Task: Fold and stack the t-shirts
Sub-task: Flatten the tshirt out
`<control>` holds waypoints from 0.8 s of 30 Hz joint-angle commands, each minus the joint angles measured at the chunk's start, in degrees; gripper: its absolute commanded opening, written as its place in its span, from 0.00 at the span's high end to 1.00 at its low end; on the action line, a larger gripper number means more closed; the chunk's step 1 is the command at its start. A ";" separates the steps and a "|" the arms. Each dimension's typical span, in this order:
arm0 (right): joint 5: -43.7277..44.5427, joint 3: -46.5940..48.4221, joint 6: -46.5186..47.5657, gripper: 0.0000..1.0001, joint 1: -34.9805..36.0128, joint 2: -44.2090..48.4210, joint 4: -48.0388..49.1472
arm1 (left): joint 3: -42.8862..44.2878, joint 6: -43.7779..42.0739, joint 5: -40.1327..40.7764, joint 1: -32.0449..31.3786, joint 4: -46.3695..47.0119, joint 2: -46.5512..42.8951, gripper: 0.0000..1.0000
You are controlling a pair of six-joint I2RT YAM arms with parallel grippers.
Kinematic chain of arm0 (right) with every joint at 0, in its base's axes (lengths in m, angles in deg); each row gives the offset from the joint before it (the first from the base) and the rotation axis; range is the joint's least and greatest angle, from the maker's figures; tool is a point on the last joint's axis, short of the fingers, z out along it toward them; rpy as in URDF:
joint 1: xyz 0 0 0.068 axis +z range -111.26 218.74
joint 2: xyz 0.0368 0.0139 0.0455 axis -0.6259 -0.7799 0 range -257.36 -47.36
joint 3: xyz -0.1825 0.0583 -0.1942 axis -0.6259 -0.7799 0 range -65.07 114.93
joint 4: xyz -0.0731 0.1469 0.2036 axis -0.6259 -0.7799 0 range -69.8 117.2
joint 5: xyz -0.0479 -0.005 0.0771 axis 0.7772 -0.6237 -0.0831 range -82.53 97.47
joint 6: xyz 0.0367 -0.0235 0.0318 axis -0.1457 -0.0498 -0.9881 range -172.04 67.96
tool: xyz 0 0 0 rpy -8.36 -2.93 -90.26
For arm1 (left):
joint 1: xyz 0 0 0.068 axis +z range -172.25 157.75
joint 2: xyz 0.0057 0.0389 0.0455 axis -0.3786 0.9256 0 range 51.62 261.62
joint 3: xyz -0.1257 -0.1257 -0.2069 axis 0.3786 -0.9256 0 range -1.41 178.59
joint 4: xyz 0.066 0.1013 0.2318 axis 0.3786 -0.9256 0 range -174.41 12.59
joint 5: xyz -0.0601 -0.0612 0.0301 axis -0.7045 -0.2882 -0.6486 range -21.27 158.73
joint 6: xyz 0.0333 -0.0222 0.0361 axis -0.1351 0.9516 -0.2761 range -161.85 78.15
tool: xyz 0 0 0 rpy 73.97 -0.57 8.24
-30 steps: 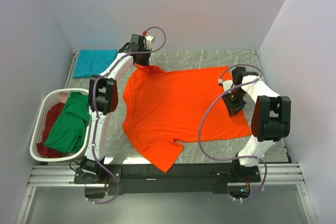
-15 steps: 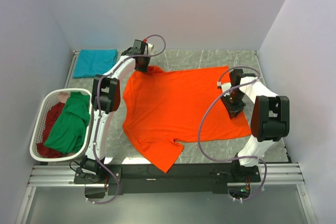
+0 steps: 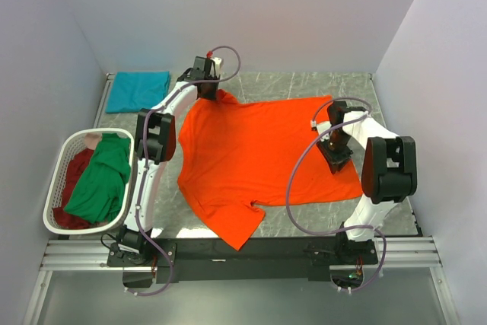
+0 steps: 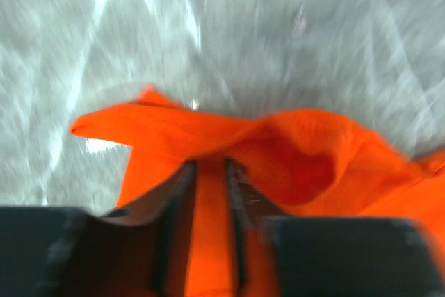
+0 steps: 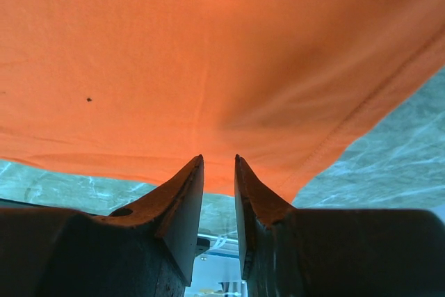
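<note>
Flattening the orange shirt [image 3: 259, 150] for its first fold is, we judge, the step in hand. Leftmost, a green shirt [image 3: 103, 180] and a dark red one [image 3: 71, 169] sit in the basket [image 3: 76, 136]; a teal shirt [image 3: 137, 90] lies folded behind. Our left gripper [image 4: 208, 166] has orange cloth between close-set jaws, but we cannot tell if it pinches. The shirt lies spread on the bench [image 3: 304, 85]. Our right gripper [image 5: 219, 161], slightly spread, noses the right hem. The next move needs firm pinches at both ends.

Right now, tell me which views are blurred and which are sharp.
Left wrist: heavy blur streaks the table and softens the orange t-shirt. Right wrist: sharp, the shirt's hem stitching is readable. Top external: sharp and evenly lit, with only soft shadows.
</note>
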 commanded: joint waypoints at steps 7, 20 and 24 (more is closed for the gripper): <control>2.18 0.23 -0.05 0.68 1.09 -1.40 0.46 | 4.02 5.58 -5.80 -0.34 21.15 -1.73 0.46; 4.90 -1.16 3.73 0.69 1.09 2.82 0.28 | -9.94 -8.18 -27.13 6.86 -7.47 -16.39 0.57; 8.07 -3.45 5.40 0.70 1.09 1.95 2.48 | -18.72 -14.35 -33.48 10.28 -18.64 -22.71 0.62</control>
